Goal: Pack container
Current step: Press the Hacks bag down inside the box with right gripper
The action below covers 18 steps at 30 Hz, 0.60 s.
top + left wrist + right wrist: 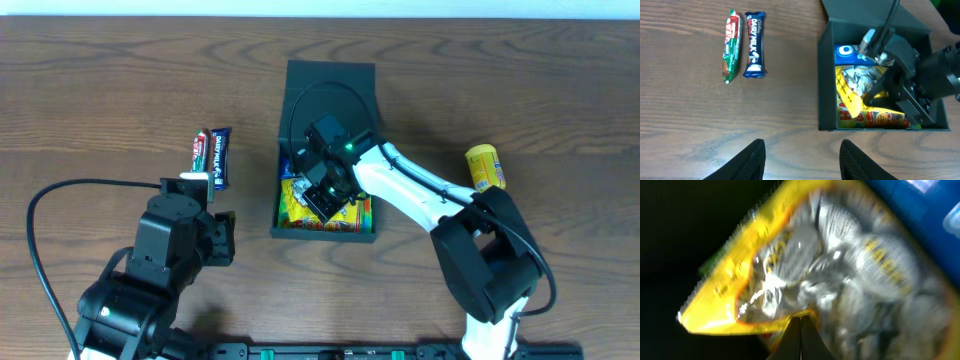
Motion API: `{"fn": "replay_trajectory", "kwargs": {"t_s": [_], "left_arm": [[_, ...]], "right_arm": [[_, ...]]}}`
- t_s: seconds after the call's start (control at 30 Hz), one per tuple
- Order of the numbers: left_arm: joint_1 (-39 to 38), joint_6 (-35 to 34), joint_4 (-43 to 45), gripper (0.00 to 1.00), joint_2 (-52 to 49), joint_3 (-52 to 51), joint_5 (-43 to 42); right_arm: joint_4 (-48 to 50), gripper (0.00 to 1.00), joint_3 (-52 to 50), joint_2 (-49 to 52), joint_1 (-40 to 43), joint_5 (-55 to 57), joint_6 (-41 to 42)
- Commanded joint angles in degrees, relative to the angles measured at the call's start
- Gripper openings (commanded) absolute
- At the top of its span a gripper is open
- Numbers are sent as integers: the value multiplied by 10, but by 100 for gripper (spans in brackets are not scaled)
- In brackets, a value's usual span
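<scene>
The container [290,120] is a dark teal-green box in the middle of the table, with its flap lid open toward the far side. It also shows in the left wrist view [826,85]. My right gripper [326,196] is inside it, shut on the edge of a yellow snack packet [740,290], which also shows in the left wrist view [852,95]. A blue packet [846,51] and a red-yellow packet [875,119] lie in the box. My left gripper [801,159] is open and empty above bare table, left of the box.
Two bars lie side by side left of the box: a red-green bar [731,46] and a blue Dairy Milk bar [754,45]. A yellow canister [486,167] lies right of the box. A black cable [50,200] loops at the left.
</scene>
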<state>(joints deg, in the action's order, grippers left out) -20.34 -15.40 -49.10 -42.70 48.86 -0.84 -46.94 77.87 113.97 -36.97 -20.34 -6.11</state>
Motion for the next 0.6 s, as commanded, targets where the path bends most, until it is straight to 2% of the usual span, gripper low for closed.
{"fn": "replay_trajectory", "kwargs": {"t_s": [0.0, 0.2, 0.23, 0.43, 0.57], "left_arm": [[2, 2, -2, 49, 1, 7, 11], [2, 2, -4, 49, 1, 7, 11], [2, 2, -4, 49, 1, 7, 10], [2, 2, -4, 49, 1, 7, 11], [2, 2, -4, 49, 1, 7, 11]], "right_arm": [[-18, 2, 1, -22, 4, -15, -29], [24, 1, 1, -147, 23, 31, -17], [43, 1, 1, -146, 26, 65, 5], [67, 1, 1, -42, 24, 66, 32], [63, 2, 1, 0, 24, 19, 40]]}}
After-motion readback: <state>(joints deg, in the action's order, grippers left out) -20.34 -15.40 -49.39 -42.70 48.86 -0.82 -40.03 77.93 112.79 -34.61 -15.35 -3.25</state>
